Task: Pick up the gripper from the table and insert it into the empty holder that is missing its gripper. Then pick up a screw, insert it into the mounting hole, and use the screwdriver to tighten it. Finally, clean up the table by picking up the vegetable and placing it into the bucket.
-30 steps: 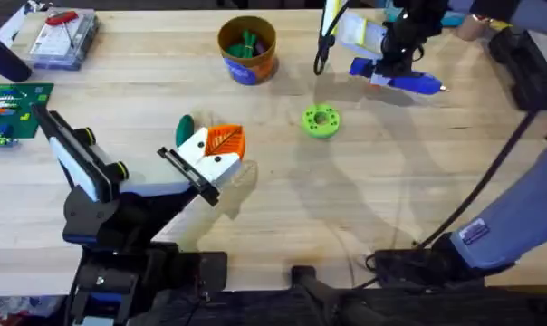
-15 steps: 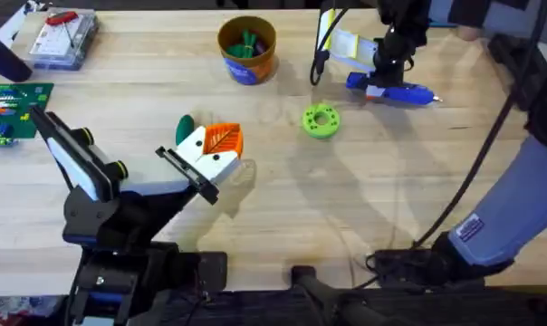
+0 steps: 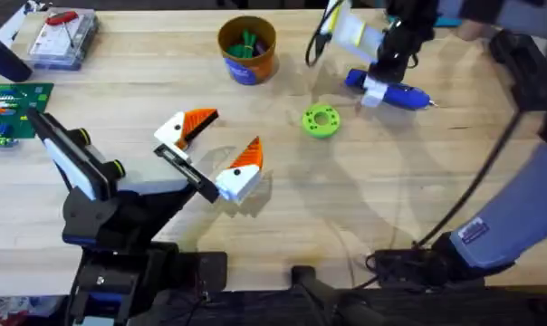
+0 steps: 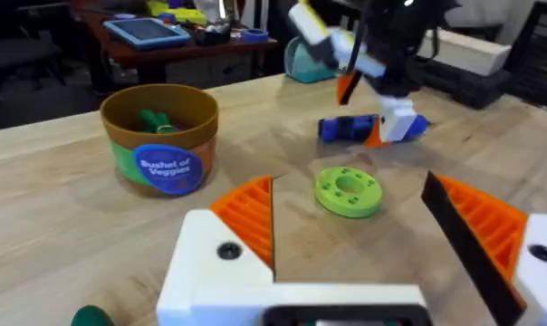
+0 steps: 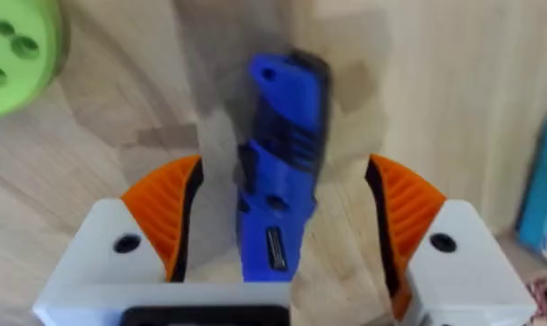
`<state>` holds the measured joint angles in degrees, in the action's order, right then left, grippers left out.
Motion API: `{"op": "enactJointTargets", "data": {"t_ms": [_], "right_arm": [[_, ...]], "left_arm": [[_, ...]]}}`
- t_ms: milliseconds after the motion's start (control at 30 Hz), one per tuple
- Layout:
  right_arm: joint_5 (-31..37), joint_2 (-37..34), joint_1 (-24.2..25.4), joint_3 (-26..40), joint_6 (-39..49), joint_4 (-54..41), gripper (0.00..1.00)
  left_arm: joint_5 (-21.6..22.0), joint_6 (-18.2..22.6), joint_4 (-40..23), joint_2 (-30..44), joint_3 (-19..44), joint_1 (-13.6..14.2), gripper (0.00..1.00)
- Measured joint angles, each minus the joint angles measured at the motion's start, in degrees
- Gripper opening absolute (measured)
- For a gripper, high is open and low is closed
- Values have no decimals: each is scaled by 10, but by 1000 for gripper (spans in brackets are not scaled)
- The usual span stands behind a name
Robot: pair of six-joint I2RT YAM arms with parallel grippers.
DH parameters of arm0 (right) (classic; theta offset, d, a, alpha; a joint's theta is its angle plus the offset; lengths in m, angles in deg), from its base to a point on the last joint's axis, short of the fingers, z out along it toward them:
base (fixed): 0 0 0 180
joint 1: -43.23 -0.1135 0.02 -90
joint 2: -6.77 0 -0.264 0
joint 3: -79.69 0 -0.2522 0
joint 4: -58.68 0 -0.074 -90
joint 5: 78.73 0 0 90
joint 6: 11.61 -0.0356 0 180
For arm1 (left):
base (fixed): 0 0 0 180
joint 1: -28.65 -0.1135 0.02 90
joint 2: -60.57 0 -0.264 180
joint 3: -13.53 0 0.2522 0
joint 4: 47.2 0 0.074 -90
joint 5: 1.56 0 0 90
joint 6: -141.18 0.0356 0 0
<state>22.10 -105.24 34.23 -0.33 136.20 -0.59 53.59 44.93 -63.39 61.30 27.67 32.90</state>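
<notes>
The blue screwdriver (image 3: 396, 92) lies on the table at the back right. My right gripper (image 3: 375, 88) hangs over it, open, its orange pads (image 5: 169, 213) on either side of the screwdriver (image 5: 287, 136) without touching. My left gripper (image 3: 215, 149) stands wide open at mid-table, nothing between its fingers (image 4: 246, 217). The dark green vegetable (image 4: 92, 317) lies just outside one left finger. The orange-brown bucket (image 3: 247, 56) stands at the back centre with green pieces inside, its blue label (image 4: 169, 170) facing the left wrist camera. The loose gripper, holder and screw are out of view.
A lime-green ring with holes (image 3: 321, 120) lies between the bucket and the screwdriver. A clear box with a red-handled tool (image 3: 63, 36) and a green board (image 3: 15, 104) sit at the far left. Black cables (image 3: 491, 163) run along the right side.
My left gripper has opened wide. My right gripper has shifted a little over the screwdriver, which has slid slightly left.
</notes>
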Motion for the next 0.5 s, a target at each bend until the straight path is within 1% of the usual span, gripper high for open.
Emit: {"op": "enactJointTargets", "data": {"t_ms": [133,233,300,400,500], "right_arm": [[-6,83,-2,0,-105,1,990],[-8,158,-4,0,-180,-1,990],[-11,211,-8,1,-227,-7,990],[-12,274,-16,1,-287,-19,990],[-14,330,-35,1,-352,-23,990]], "left_arm": [[21,-14,-1,0,1,-10,986],[40,-14,-32,8,24,-24,986],[55,-10,-62,28,62,-34,986],[76,4,-116,80,139,-52,986],[89,23,-185,163,234,-73,986]]}}
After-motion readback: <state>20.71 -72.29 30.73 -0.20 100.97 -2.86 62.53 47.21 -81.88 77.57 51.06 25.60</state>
